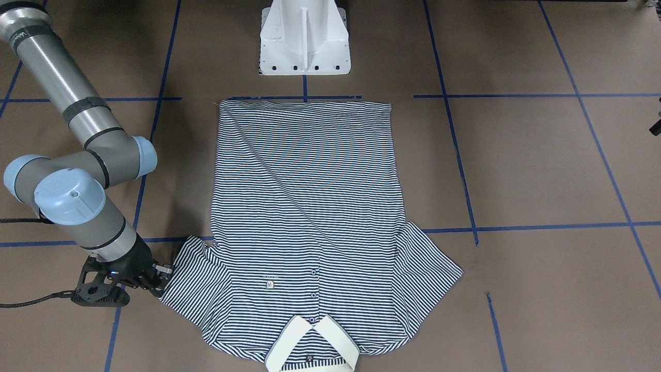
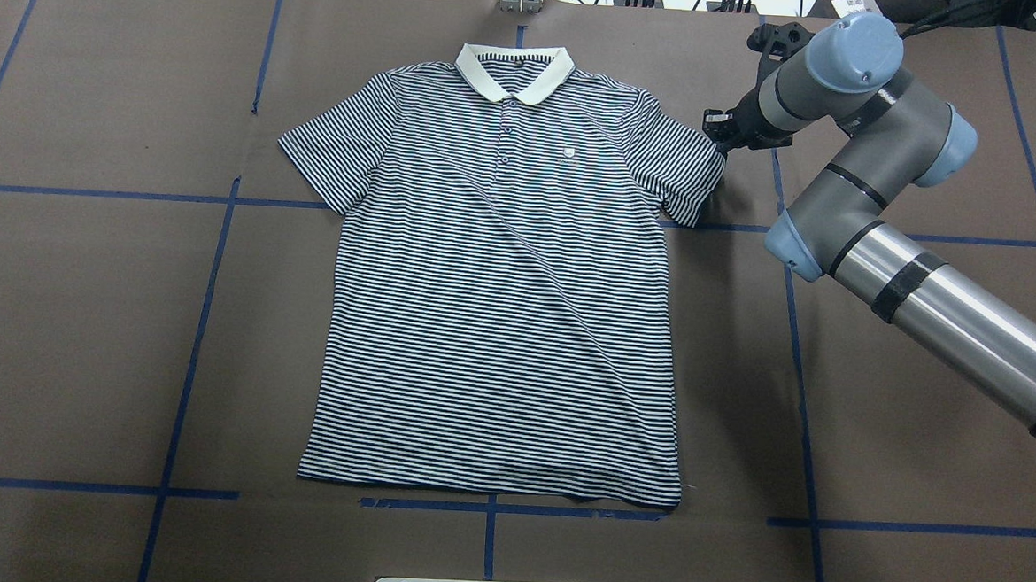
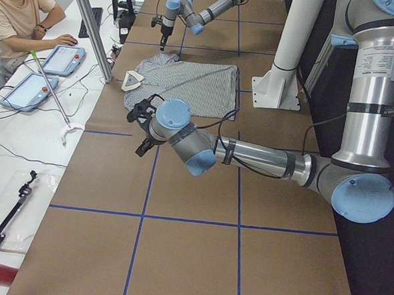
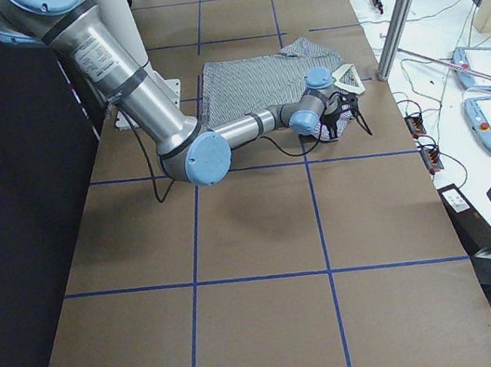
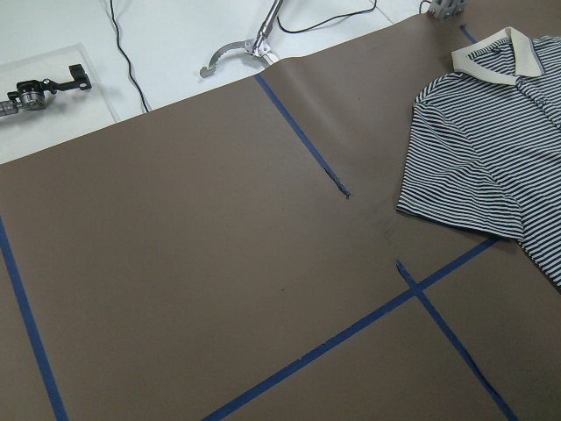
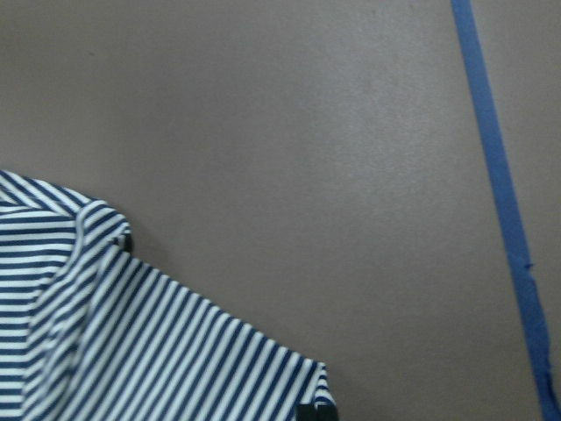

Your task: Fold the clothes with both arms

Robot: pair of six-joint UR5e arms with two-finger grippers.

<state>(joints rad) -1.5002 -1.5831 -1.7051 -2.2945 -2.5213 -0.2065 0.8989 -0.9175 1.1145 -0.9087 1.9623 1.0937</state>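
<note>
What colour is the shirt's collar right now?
Plain cream-white collar, no stripes, on the navy-and-white striped shirt. Clearest in the overhead exterior view.

One striped polo shirt [image 2: 505, 281], two arms, the right arm [image 2: 889, 151] and the left arm [image 3: 250, 154], one white pedestal [image 1: 304, 39], one operator [image 3: 18, 16], two tablets [image 3: 63, 59] [image 3: 28, 90].

The brown table [image 2: 80, 348] carries 1 flat striped polo shirt [image 2: 498, 325], blue tape lines [image 2: 89, 191] and a white pedestal [image 1: 304, 41].
</note>
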